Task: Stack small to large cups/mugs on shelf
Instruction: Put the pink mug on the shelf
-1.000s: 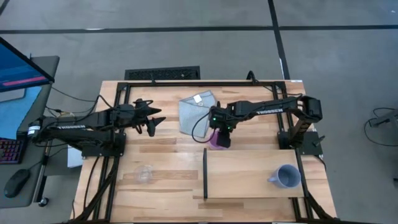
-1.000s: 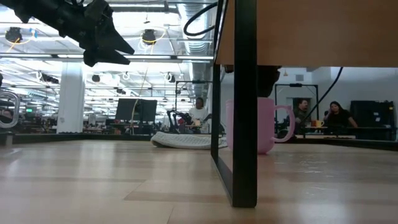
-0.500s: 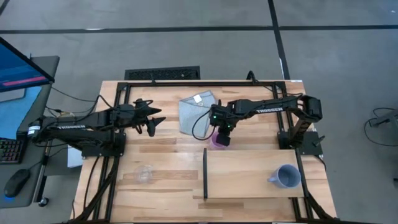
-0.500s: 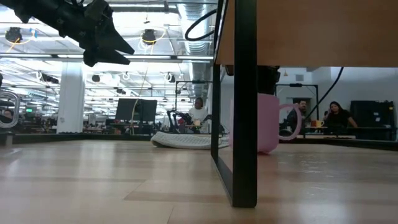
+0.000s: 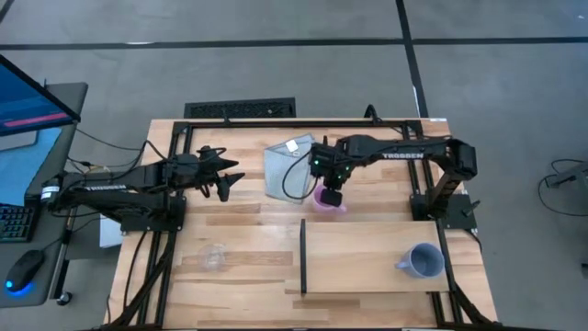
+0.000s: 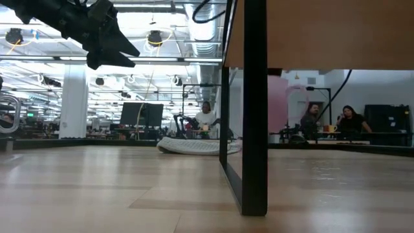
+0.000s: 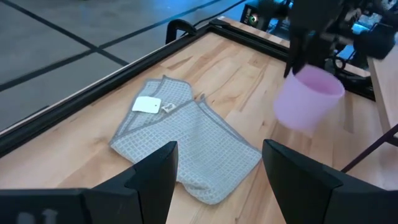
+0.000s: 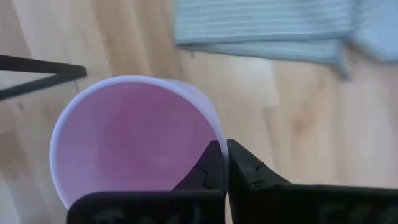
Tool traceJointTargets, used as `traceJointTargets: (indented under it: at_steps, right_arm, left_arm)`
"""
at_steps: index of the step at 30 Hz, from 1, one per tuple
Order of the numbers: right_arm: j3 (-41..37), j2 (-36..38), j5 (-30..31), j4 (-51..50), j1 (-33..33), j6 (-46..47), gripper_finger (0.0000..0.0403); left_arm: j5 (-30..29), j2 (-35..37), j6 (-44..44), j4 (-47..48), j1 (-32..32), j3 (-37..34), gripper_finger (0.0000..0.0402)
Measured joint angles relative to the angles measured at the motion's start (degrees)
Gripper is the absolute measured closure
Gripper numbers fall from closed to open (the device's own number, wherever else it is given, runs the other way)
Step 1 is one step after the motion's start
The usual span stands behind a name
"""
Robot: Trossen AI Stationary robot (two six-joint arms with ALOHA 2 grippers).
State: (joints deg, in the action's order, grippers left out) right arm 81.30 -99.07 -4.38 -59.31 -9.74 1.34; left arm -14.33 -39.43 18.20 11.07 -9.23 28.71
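High view: right gripper (image 5: 331, 196) clenched on pink mug (image 5: 328, 201) rim, just off shelf (image 5: 367, 257) edge; left gripper (image 5: 227, 178) spread wide, holding nothing.
Low view: mug clear of counter (image 6: 129, 188).
Right wrist view: fingers (image 8: 214, 163) pinch mug wall, mouth facing camera.

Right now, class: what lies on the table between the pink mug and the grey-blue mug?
In the high view, only bare shelf board lies between the pink mug, held by the right gripper, and the grey-blue mug.
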Motion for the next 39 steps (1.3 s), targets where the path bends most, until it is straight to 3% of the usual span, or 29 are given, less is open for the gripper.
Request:
traceJointTargets:
  at_steps: [12,18,25,39]
  right_arm:
    - [19.03,-0.02,1.73,-21.60,-4.27,-2.86,0.0393]
    - [28.31,-0.02,1.57,-30.29,-3.39,-1.74,0.0393]
    - [32.54,2.74,-2.12,-30.63,1.89,3.28,0.0393]
    - [30.49,6.16,-1.74,-30.76,19.71,20.19,0.0393]
  left_arm:
    - [0.00,0.00,0.04,-0.01,0.00,0.00,0.0175]
    - [-0.02,-0.01,-0.93,-0.01,0.00,0.00,0.0175]
    - [-0.02,-0.01,-0.98,-0.02,0.00,0.00,0.0175]
    - [0.15,-0.01,-0.03,-0.20,0.00,0.00,0.0175]
